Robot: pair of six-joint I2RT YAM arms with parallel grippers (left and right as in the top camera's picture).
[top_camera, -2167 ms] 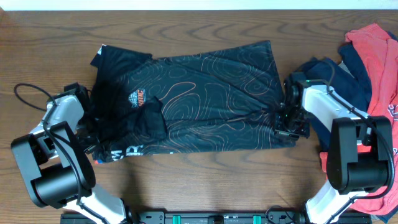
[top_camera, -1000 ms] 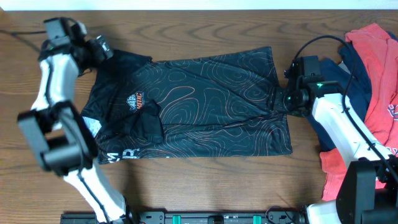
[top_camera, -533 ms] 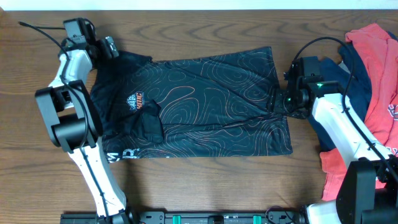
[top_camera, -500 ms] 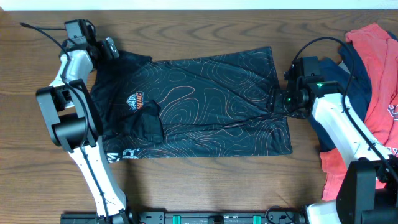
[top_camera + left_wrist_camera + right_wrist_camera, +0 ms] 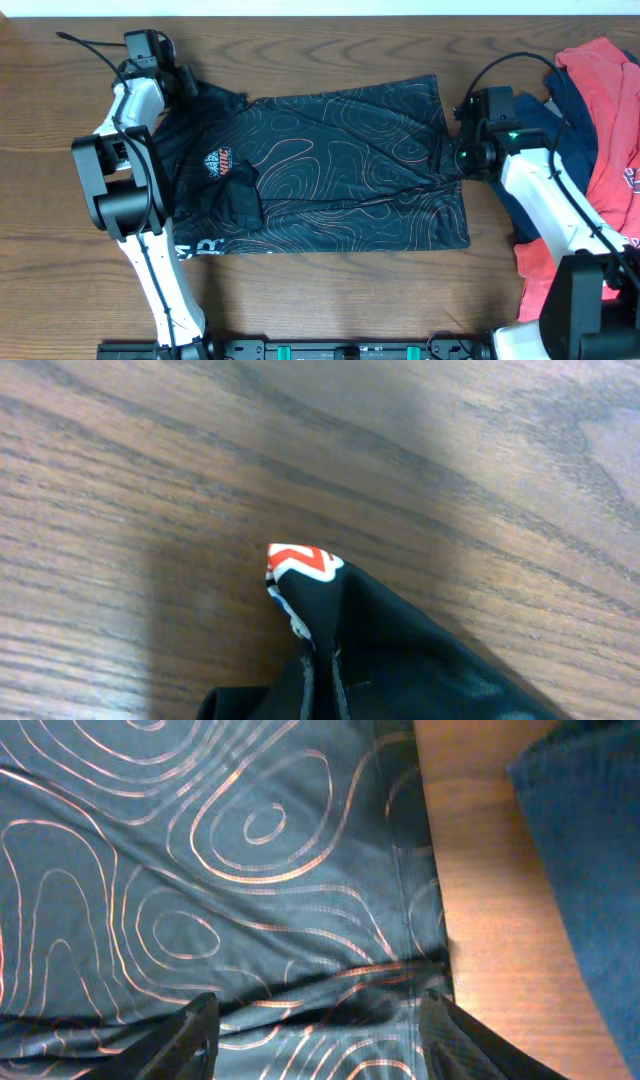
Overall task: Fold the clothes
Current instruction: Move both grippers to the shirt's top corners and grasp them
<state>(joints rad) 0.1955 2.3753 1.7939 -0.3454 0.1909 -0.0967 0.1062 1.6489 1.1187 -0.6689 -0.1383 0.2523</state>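
Note:
The black jersey (image 5: 320, 160) with thin orange contour lines lies spread flat on the table, its logo toward the left. My left gripper (image 5: 186, 82) is at its far left corner. In the left wrist view that gripper (image 5: 320, 665) is shut on the black cloth (image 5: 400, 650), whose red-and-white tip sticks out past the fingers. My right gripper (image 5: 447, 160) hangs over the jersey's right edge. In the right wrist view it (image 5: 320, 1040) stands open, a wrinkle of the patterned fabric (image 5: 200, 870) lying between its fingers.
A navy garment (image 5: 560, 110) and a red garment (image 5: 615, 90) lie heaped at the table's right side, close behind my right arm; the navy one (image 5: 590, 850) also shows in the right wrist view. Bare wooden table (image 5: 330, 300) runs along the front.
My left arm has swung from the front left up to the jersey's far left corner and shut on it. The right gripper moved up the right edge and opened.

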